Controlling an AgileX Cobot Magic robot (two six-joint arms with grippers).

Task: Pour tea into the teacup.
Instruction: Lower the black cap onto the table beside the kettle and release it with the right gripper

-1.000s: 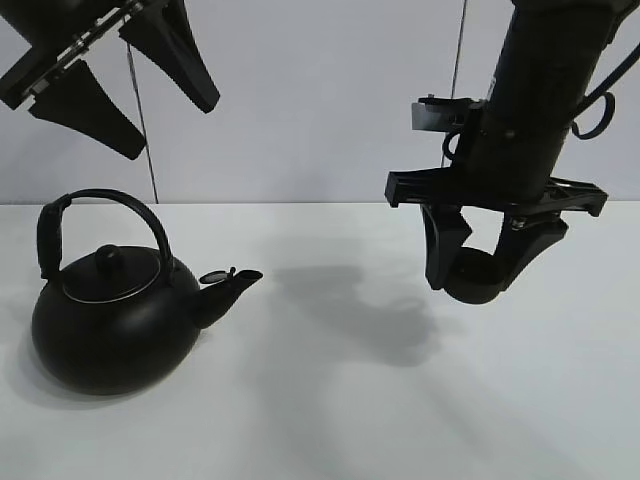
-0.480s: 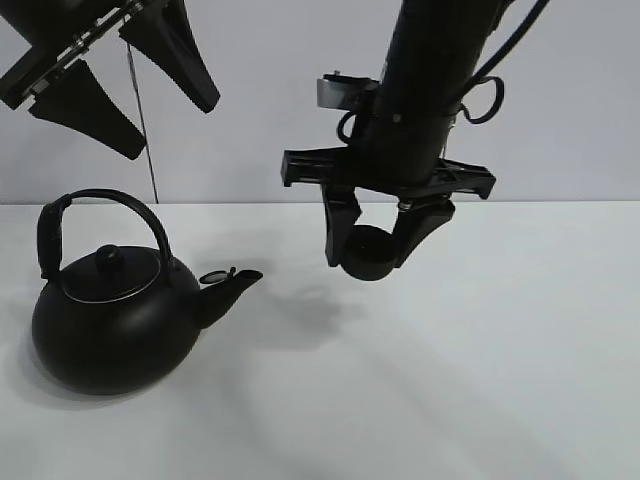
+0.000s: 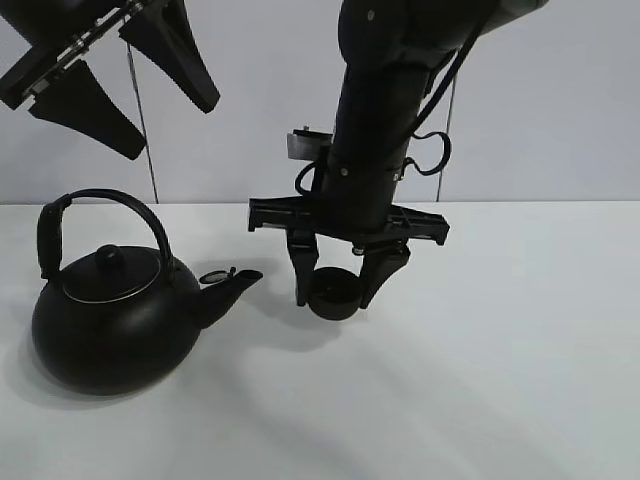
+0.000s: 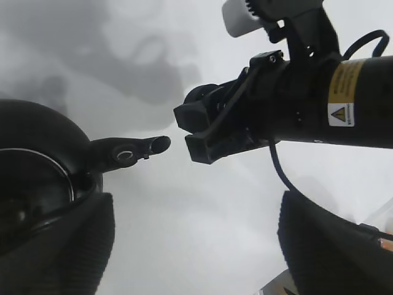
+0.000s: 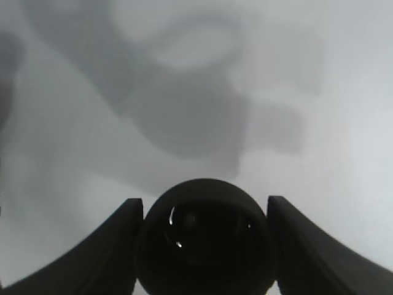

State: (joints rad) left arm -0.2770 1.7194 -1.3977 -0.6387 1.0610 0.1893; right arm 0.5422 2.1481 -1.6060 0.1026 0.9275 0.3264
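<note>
My right gripper (image 3: pixel 335 288) is shut on the small matte black teacup (image 3: pixel 334 296) and holds it just above the white table, a short way right of the kettle's spout (image 3: pixel 238 282). In the right wrist view the teacup (image 5: pixel 206 243) sits upright between the two fingers (image 5: pixel 116 246). The large black kettle (image 3: pixel 112 315) with arched handle stands at the left. My left gripper (image 3: pixel 130 75) hangs open high above the kettle, empty. The left wrist view shows the spout (image 4: pixel 132 149), the teacup (image 4: pixel 199 95) and the right gripper (image 4: pixel 212 123).
The white table (image 3: pixel 500 380) spreads to the right and front. A pale wall (image 3: pixel 550 120) rises behind it. Thin dark seams run down the wall.
My right arm has carried the teacup left and downward, from the right side to just beside the kettle's spout. The left gripper and the kettle have not moved.
</note>
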